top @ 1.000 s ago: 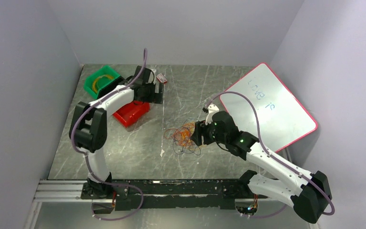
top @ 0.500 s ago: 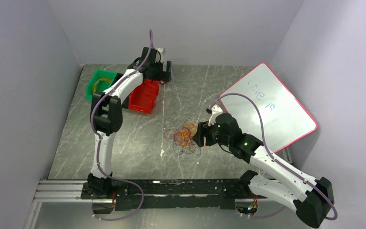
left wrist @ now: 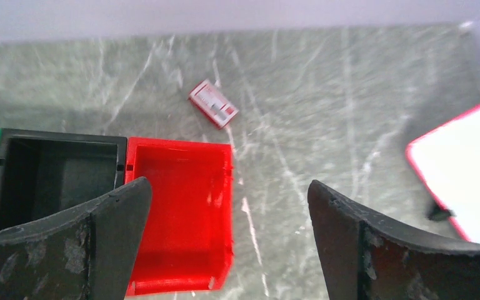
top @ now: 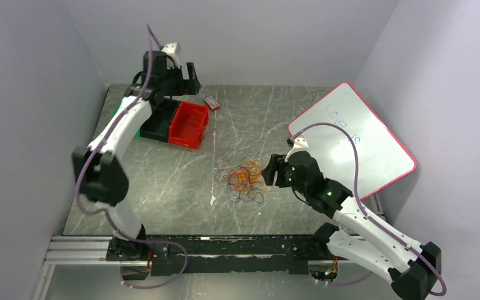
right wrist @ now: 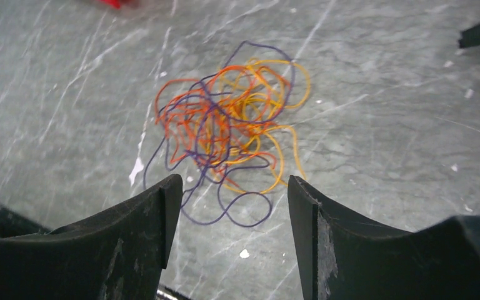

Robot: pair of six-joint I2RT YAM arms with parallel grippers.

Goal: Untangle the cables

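Cables point(right wrist: 225, 134) lie tangled well apart from the red bin point(top: 187, 128), just ahead of my right gripper point(right wrist: 232, 184), jaws parted, holding nothing. My left gripper point(left wrist: 228, 187) hangs above that bin, spread wide and empty. The right arm is nearer.

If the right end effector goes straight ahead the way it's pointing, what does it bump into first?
Most likely the cables: the tangle lies straight ahead of the right end effector, between its open fingers, on the table. How far off is hard to judge.
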